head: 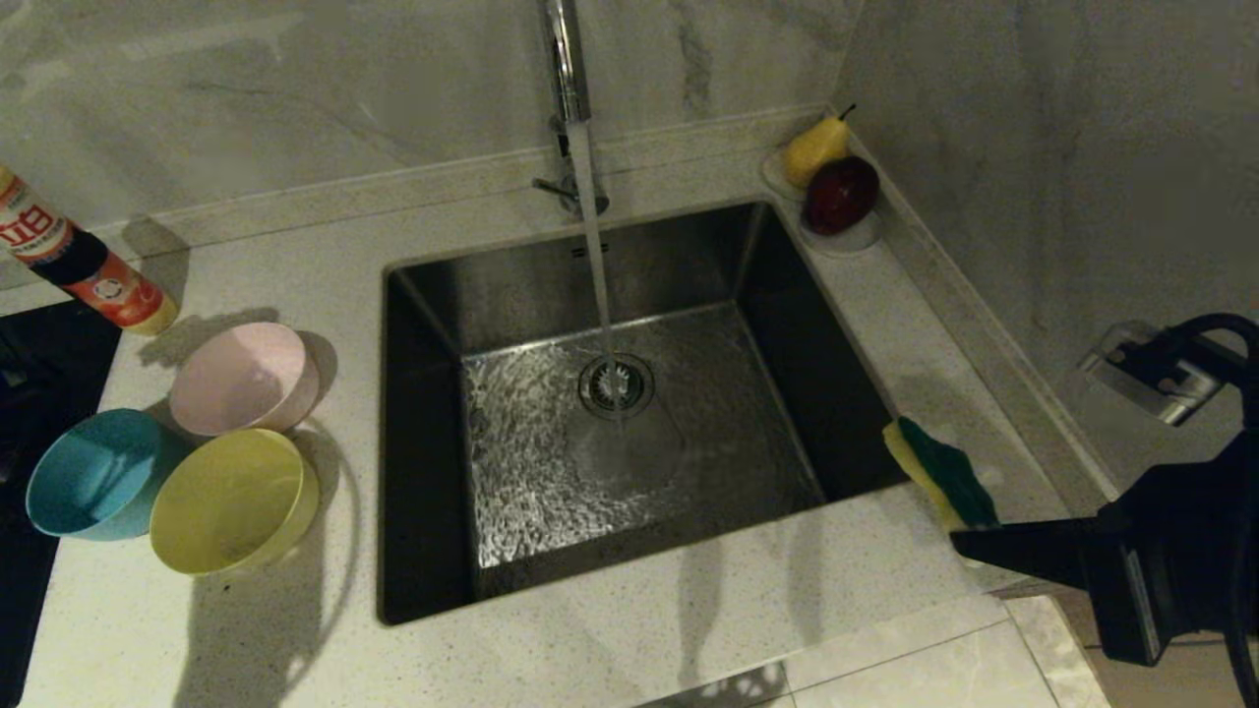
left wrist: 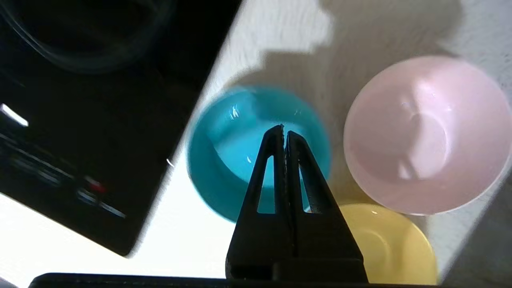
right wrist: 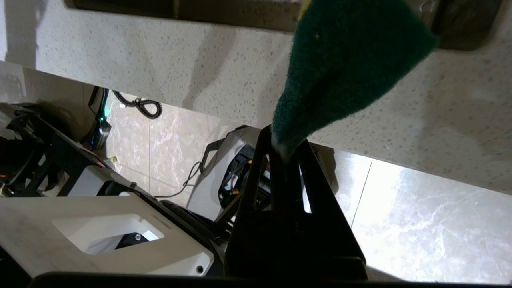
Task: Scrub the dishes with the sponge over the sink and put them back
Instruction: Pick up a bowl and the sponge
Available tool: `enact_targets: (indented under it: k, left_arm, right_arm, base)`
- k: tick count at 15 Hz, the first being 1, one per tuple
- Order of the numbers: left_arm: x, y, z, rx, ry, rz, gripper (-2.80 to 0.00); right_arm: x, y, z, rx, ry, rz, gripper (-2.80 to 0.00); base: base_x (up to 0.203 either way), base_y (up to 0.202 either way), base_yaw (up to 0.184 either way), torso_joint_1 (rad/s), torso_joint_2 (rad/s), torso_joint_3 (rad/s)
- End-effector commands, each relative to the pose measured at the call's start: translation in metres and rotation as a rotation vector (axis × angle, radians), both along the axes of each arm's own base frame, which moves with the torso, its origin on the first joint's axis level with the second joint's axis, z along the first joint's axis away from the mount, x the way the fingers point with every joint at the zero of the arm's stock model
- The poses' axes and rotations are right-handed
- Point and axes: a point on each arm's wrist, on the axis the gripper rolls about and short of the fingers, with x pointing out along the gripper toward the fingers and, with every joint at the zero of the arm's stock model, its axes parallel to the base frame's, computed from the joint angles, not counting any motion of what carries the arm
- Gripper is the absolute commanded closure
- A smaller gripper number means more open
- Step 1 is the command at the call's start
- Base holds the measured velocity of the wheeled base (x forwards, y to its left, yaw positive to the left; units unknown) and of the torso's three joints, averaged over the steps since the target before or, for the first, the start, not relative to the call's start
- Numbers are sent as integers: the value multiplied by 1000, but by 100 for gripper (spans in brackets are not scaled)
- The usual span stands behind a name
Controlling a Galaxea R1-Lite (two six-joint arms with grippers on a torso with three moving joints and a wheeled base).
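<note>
1. Three bowls sit on the counter (head: 689, 610) left of the sink (head: 423, 433) in my head view: the pink bowl (head: 246, 377) farthest back, the blue bowl (head: 93, 472) and the yellow bowl (head: 231, 500) nearer me, all close together. Water runs from the tap (head: 563, 59) onto the drain strainer (head: 617, 385). At the sink's right edge my right gripper (head: 969, 541) pinches the sponge (head: 942, 472), green face up. A pear (head: 814, 149) and an apple (head: 841, 194) rest on saucers in the back corner.
2. My left wrist view shows my left gripper (left wrist: 284, 129) above the blue bowl (left wrist: 224, 160), jaws pressed together, holding nothing. The pink bowl (left wrist: 426, 136) and yellow bowl (left wrist: 394, 244) lie beside it, a black cooktop (left wrist: 80, 132) on its other side.
3. My right wrist view shows my right gripper (right wrist: 285, 154) clamped on the sponge (right wrist: 344, 68), which stands out over the counter (right wrist: 160, 76).
</note>
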Motion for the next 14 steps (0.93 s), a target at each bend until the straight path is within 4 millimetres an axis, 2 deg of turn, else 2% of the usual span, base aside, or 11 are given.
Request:
enact_targets:
  k: [1, 3, 4, 10, 14]
  left_arm:
    - [0, 21, -8, -87, 9, 13, 0]
    - [-1, 32, -14, -112, 32, 43, 0]
    - [-1, 35, -17, -122, 41, 52, -280]
    - [3, 58, -41, -198, 99, 92, -280]
    - [8, 77, -60, -313, 110, 82, -280]
  right_arm:
    - [3, 2, -3, -9, 14, 0, 0]
    - [2, 2, -2, -6, 10, 0, 0]
    - [2, 1, -2, -5, 8, -1, 0]
    - [4, 2, -3, -10, 15, -1, 0]
    - [5, 3, -4, -14, 22, -2, 0]
  base:
    - [0, 0, 0, 0, 0, 0]
    - [0, 0, 0, 0, 0, 0]
    - [0, 0, 0, 0, 0, 0]
    - [0, 0, 0, 0, 0, 0]
    - [0, 0, 0, 0, 0, 0]
